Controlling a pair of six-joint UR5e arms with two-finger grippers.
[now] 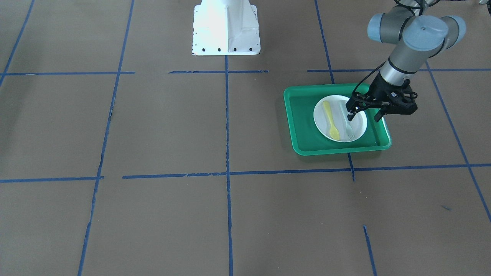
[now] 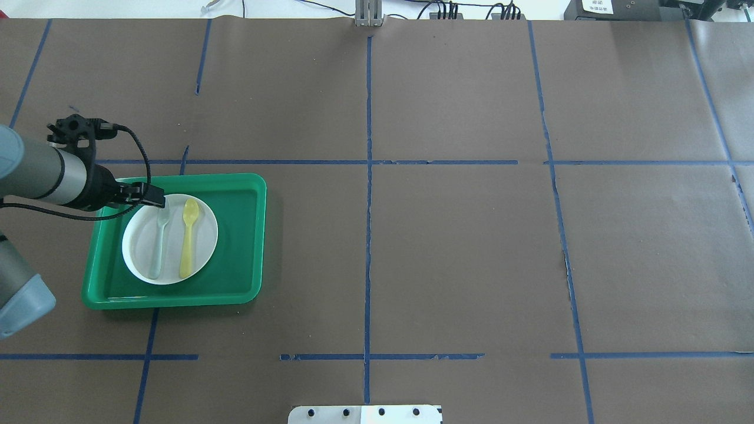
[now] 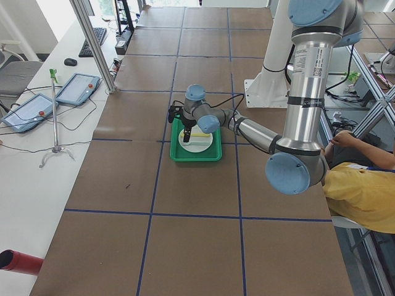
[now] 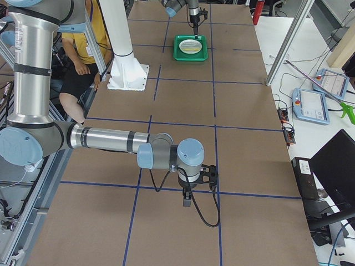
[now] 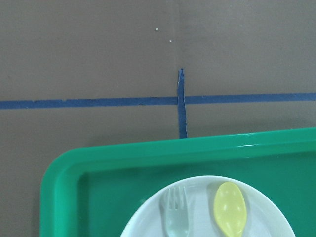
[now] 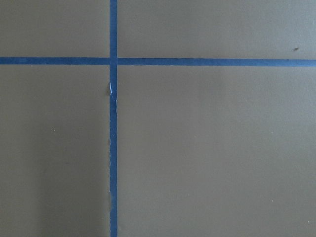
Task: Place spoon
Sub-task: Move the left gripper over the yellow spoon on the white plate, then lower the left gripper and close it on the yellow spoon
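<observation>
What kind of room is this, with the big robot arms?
Most likely a robot testing lab, not a kitchen. A big grey robot arm reaches over a table marked with blue tape lines, and touchscreen controllers lie on a side bench with cables.

Yellow spoon [image 2: 188, 241] — flat on the white plate [image 2: 139, 238].

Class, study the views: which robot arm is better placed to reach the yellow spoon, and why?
Left. The left gripper hangs open above the white plate that holds the spoon, inside the green tray. The right gripper is far along the table, nowhere near the tray.
</observation>
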